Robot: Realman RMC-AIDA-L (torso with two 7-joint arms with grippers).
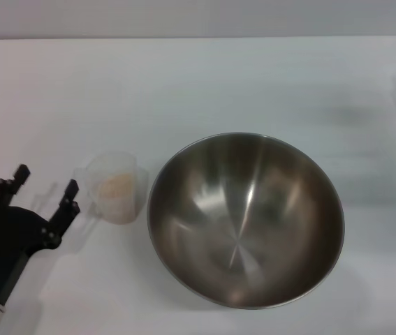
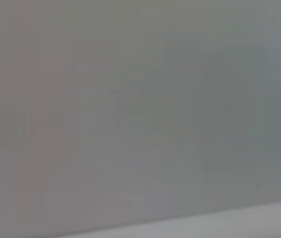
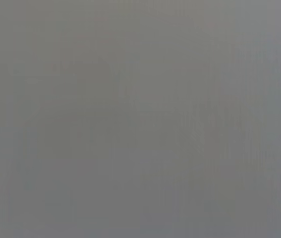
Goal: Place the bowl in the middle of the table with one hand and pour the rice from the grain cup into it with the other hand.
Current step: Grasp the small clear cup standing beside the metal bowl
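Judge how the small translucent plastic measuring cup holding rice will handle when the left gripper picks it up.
The small translucent plastic measuring cup looks thin-walled, so it may flex under a squeeze. The rice probably keeps it bottom-heavy and fairly stable. The open left gripper beside it could nudge it across the smooth white table.

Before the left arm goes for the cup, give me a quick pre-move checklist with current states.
1. Bowl set near mid-table: ok, upright and empty.
2. Cup upright, rice inside: ok, none spilled that I can see.
3. Left gripper jaws open: ok, spread and empty.
4. Left gripper lined up with cup: not ok yet, it sits beside the cup on the side away from the bowl, apart from it.
5. Gap between cup and bowl: cannot tell, they stand very close.
6. Right gripper out of the way: cannot tell, no view shows it.
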